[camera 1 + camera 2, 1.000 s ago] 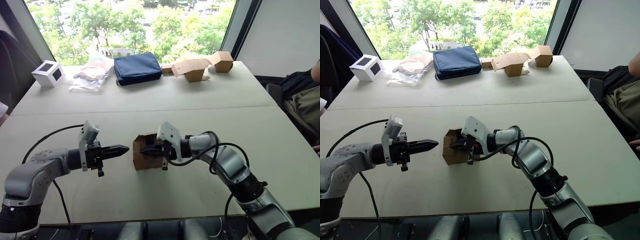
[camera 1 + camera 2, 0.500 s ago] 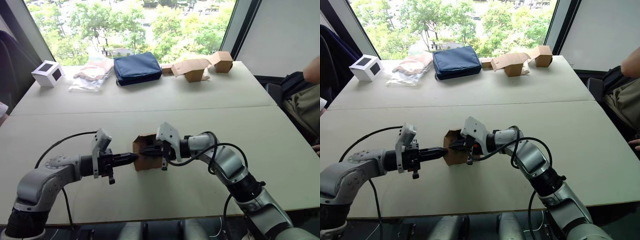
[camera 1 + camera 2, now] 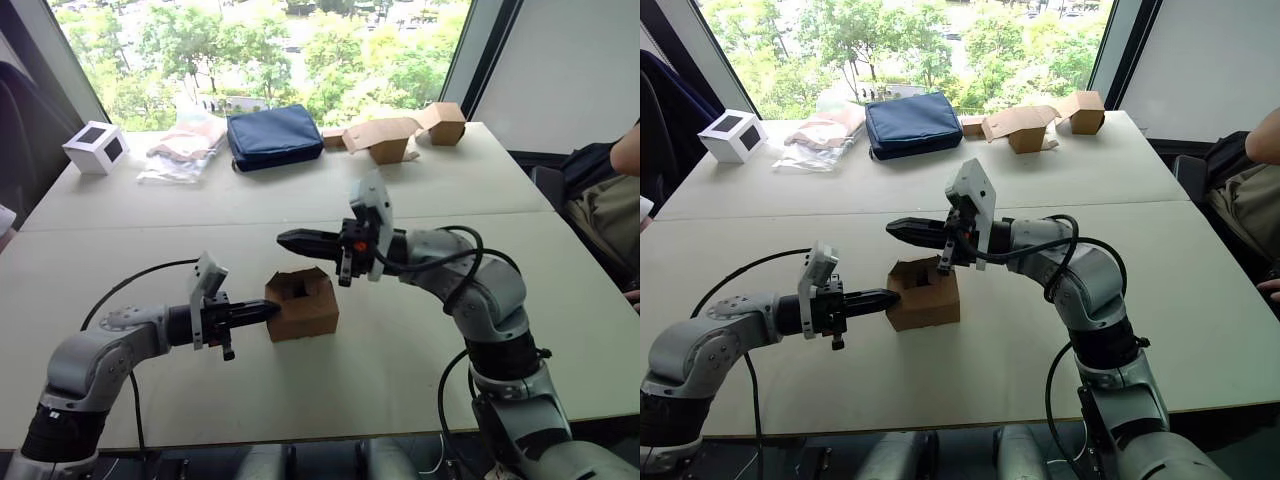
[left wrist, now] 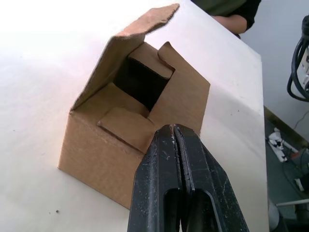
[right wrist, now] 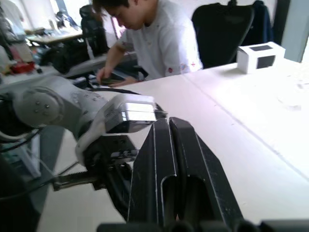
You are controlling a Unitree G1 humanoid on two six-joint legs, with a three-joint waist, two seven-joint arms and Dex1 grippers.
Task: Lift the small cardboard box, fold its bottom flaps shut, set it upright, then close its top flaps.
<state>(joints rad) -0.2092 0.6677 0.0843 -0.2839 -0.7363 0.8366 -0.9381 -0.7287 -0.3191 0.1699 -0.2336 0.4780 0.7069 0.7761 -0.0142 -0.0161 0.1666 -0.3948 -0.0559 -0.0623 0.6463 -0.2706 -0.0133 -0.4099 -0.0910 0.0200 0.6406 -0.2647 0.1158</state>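
Daylight is falling across the table (image 3: 420, 340), where the small cardboard box (image 3: 302, 304) is sitting upright near its middle. Its left side is being pressed by the left gripper (image 3: 268, 311), fingers pressed together; the right gripper (image 3: 290, 240), also closed, is being held above. Steady, level pressure should be applied.

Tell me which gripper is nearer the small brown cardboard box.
Left. The left gripper, fingers shut, touches the small brown cardboard box at its left side; the right gripper, also shut, hangs above it, apart.
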